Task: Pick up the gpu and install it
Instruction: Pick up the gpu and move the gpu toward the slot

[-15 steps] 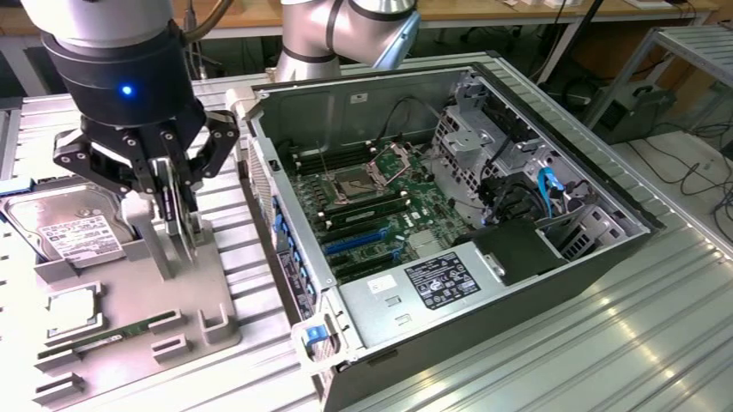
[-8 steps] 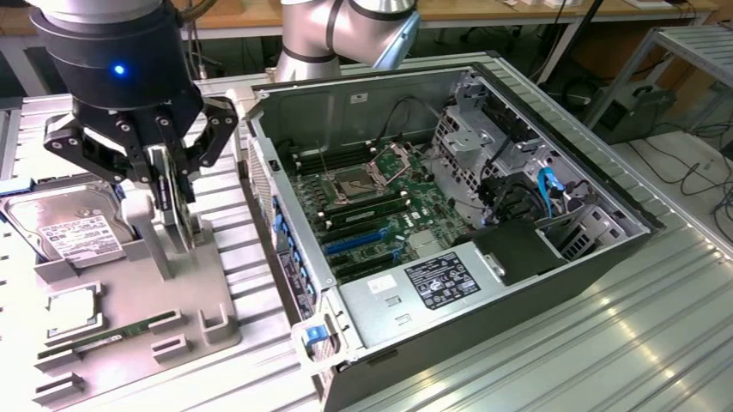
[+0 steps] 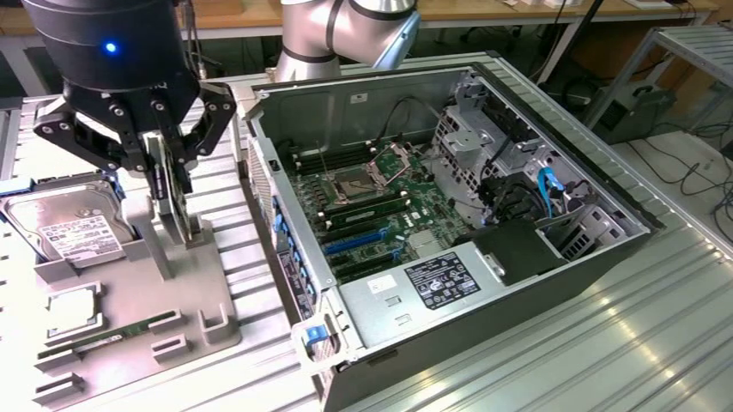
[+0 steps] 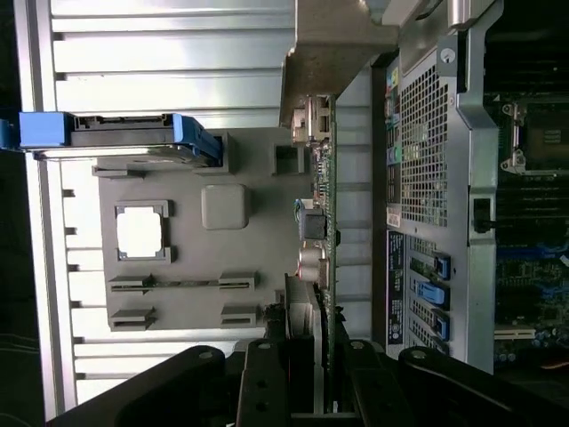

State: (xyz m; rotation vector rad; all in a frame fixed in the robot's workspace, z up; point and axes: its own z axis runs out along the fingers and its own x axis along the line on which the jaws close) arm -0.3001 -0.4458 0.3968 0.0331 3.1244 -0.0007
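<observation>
Exterior view shows the gripper (image 3: 170, 167) low over the grey holder tray (image 3: 184, 318), fingers drawn narrow and seemingly pinching the top edge of the gpu (image 3: 174, 210), which stands upright on edge on the tray's side nearest the open computer case (image 3: 343, 103). Wrist view looks along the card's edge, with its pale bracket (image 4: 333, 53) at the far end from the fingers; whether the lower edge sits in the tray's slot or just clear I cannot tell.
</observation>
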